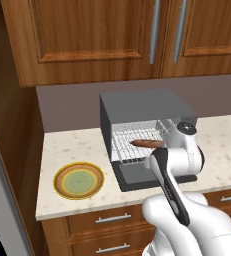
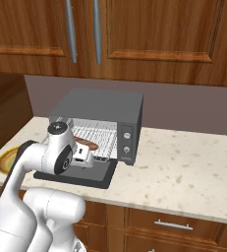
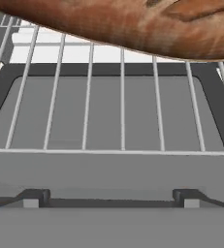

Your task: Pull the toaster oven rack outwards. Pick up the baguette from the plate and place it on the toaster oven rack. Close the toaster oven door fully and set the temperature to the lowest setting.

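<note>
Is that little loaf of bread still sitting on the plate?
No. The plate lies bare on the counter left of the toaster oven, while the baguette rests on the toaster oven rack.

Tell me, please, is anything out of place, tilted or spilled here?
Nothing stands out. The baguette lies flat on the pulled-out toaster oven rack, the toaster oven door is folded down, and the plate sits level on the counter.
</note>
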